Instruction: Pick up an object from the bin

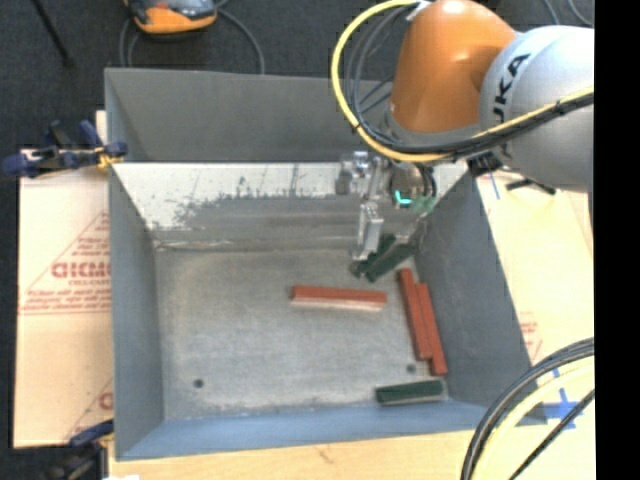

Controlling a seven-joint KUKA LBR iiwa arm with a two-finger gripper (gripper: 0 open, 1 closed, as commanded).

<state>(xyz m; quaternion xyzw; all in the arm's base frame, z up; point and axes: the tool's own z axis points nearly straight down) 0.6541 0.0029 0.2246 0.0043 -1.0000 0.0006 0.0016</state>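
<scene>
- Camera view: the end effector [372,256] is down in the bin [135,298], at its back right.
- Its tip meets a tilted green block [390,262]; whether it is clamped on it or apart, I cannot tell.
- Judged from this, the pick is unfinished: a sure grip and the lift remain.
- 3 red bars lie near: 1 flat bar [338,297] below and left of the block, 2 long bars side by side below and right of it.
</scene>
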